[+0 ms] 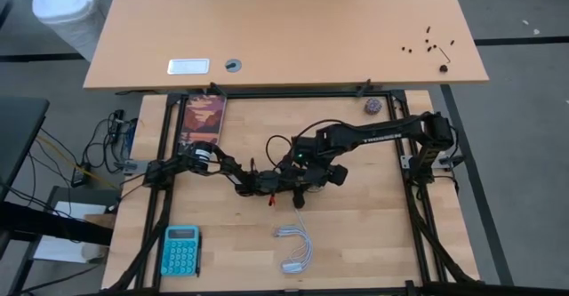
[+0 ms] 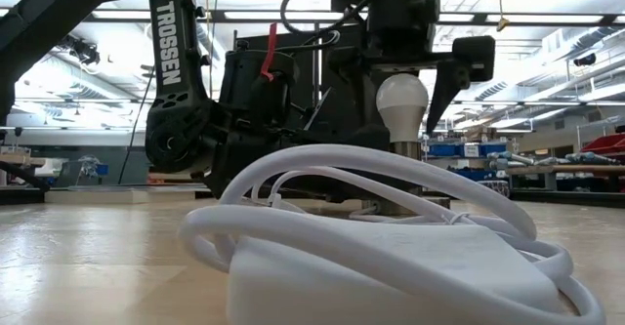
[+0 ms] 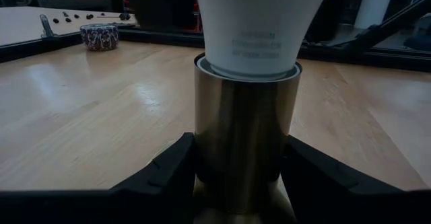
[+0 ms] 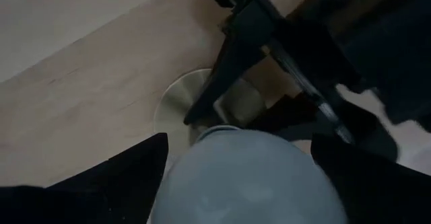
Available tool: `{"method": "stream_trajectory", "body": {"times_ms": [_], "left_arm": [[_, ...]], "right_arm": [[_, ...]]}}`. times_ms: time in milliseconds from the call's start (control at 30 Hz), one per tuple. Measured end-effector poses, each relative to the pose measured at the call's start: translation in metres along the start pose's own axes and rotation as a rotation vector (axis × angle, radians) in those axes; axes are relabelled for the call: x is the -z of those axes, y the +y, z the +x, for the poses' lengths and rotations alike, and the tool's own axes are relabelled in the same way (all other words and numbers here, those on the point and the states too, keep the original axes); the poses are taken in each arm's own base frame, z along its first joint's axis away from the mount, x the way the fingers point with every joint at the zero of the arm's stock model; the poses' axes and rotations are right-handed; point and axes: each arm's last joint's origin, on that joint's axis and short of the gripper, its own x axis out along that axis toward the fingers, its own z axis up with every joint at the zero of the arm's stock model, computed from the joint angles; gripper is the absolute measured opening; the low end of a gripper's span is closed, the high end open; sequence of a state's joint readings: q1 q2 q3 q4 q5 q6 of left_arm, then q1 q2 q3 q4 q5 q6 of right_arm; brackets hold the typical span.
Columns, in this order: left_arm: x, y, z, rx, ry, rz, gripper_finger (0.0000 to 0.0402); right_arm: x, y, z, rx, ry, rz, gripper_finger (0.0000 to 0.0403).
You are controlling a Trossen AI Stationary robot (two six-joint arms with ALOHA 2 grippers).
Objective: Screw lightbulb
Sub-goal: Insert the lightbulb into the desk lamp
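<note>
Left wrist view: left gripper (image 3: 242, 183) clamps brass socket (image 3: 244, 136); lightbulb (image 3: 259, 29) seated in rim. Right gripper (image 4: 236, 163) straddles lightbulb, contact unclear. Desk (image 1: 373, 234) frame-centre crowded.

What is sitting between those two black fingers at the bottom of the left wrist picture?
A brass-coloured metal socket cylinder, gripped by the left gripper, with the white lightbulb seated in its top.

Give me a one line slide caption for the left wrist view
Left gripper clamps the brass socket while the lightbulb sits in its top.
</note>
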State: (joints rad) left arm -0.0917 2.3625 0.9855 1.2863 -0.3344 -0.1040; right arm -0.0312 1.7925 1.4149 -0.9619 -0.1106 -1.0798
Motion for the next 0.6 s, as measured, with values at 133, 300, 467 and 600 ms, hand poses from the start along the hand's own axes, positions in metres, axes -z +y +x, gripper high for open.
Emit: {"method": "stream_trajectory", "body": {"times_ms": [133, 300, 467, 600], "left_arm": [[-0.0001, 0.0, 0.0, 0.0, 0.0, -0.001, 0.0198], [-0.0001, 0.0, 0.0, -0.001, -0.001, -0.001, 0.0198], [-0.0002, 0.0, 0.0, -0.001, -0.001, -0.003, 0.0198], [-0.0002, 0.0, 0.0, -0.002, -0.001, -0.004, 0.0198]], "right_arm": [[0.0031, -0.0034, 0.0058, -0.016, -0.009, 0.015, 0.0373], [0.0027, -0.0049, 0.0074, -0.008, -0.012, 0.018, 0.0373], [0.0035, -0.0054, 0.0073, -0.007, -0.012, 0.021, 0.0368], [0.0035, -0.0052, 0.0073, -0.008, -0.011, 0.021, 0.0343]]}}
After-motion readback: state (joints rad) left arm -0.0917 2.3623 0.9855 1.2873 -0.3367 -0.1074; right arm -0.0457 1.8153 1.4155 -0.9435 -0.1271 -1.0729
